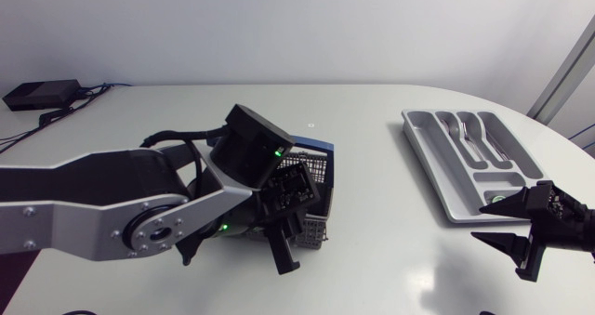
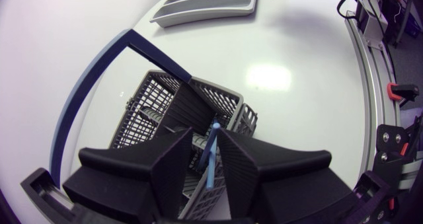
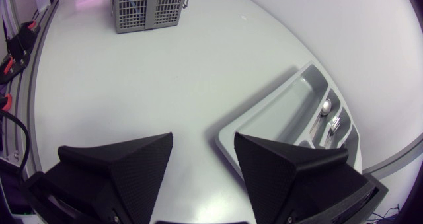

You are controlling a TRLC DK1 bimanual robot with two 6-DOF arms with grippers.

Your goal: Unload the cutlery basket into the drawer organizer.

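The left hand (image 2: 205, 137) hangs open over the grey cutlery basket (image 2: 149, 108) in the middle of the desk (image 1: 381, 250). A blue handle (image 2: 212, 154) stands between its fingers. The right hand (image 1: 478, 221) is wide open and empty, just beside the drawer organizer (image 1: 454, 192).

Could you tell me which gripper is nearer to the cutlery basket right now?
Left. The left gripper hangs right over the cutlery basket; the right gripper sits far off beside the drawer organizer.
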